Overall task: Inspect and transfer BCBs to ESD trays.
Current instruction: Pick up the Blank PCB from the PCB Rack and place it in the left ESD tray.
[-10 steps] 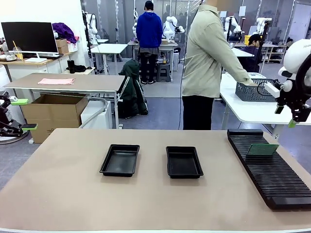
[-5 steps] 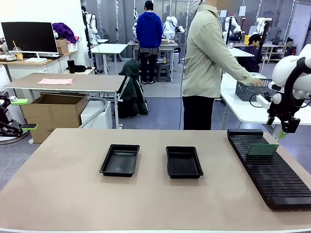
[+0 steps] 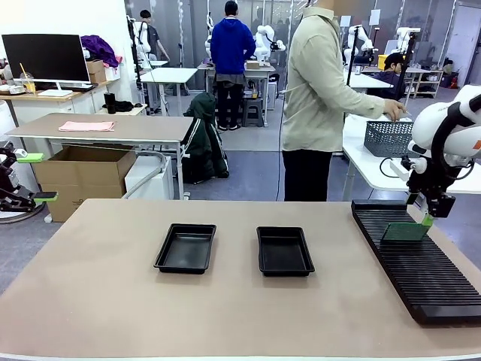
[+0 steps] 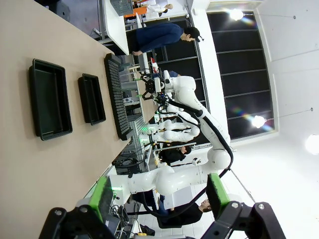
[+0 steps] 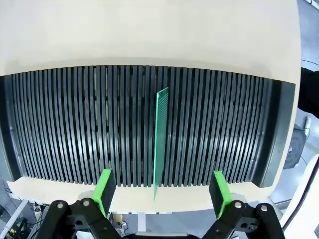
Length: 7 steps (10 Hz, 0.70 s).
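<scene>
Two black ESD trays (image 3: pixel 184 248) (image 3: pixel 284 250) lie side by side at mid-table, both empty; they appear again as trays (image 4: pixel 49 99) (image 4: pixel 91 98) in the left wrist view. One pale green BCB (image 3: pixel 406 231) stands upright in a slot of the black rack (image 3: pixel 421 271). My right gripper (image 3: pixel 430 214) hangs open just above the board's far right corner. Seen along its fingers, the BCB (image 5: pixel 160 139) is edge-on, centred between the spread green fingertips (image 5: pixel 103 185) of the right gripper (image 5: pixel 162 188). My left gripper (image 3: pixel 37 177) is open off the table's left edge; in its own view the left gripper (image 4: pixel 159 195) holds nothing.
A person in a pale jacket (image 3: pixel 319 83) stands behind the table, turned right, one hand over a grey mesh basket (image 3: pixel 388 139) on a white side table. The slotted rack (image 5: pixel 75 124) runs along the table's right side. Bare tabletop (image 3: pixel 225 316) spreads before the trays.
My right arm has come down and leftward from above the side table to just over the standing board. The person's hand has lifted above the basket. The left arm has stayed put.
</scene>
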Each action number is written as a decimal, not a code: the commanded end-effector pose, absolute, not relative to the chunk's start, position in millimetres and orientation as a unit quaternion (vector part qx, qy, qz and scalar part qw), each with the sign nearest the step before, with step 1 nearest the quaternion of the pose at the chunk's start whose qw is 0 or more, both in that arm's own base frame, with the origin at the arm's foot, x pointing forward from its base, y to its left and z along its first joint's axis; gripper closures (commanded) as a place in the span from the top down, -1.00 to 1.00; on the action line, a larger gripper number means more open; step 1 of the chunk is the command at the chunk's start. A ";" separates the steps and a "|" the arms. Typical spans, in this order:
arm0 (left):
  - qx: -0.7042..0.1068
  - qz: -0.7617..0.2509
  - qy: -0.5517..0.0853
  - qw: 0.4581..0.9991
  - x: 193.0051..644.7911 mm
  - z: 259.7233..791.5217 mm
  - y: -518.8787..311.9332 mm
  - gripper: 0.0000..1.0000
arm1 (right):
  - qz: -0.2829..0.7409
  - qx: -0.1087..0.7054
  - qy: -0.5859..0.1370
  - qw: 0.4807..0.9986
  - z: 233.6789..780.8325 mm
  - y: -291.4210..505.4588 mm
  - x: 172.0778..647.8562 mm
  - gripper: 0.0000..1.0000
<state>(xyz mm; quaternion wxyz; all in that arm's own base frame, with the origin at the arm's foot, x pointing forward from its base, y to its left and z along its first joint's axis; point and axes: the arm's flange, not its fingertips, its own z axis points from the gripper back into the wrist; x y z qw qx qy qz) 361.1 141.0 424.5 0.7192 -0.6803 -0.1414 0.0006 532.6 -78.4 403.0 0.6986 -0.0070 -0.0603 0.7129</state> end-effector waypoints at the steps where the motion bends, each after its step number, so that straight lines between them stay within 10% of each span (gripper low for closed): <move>1: -0.681 0.001 -0.142 0.719 360.4 424.8 141.5 1.00 | 0.717 -0.015 -0.076 0.693 387.5 -75.2 531.5 1.00; 7: -0.681 0.001 -0.142 0.719 360.4 424.8 141.5 1.00 | 0.703 -0.043 -0.095 0.704 363.1 -75.5 523.4 1.00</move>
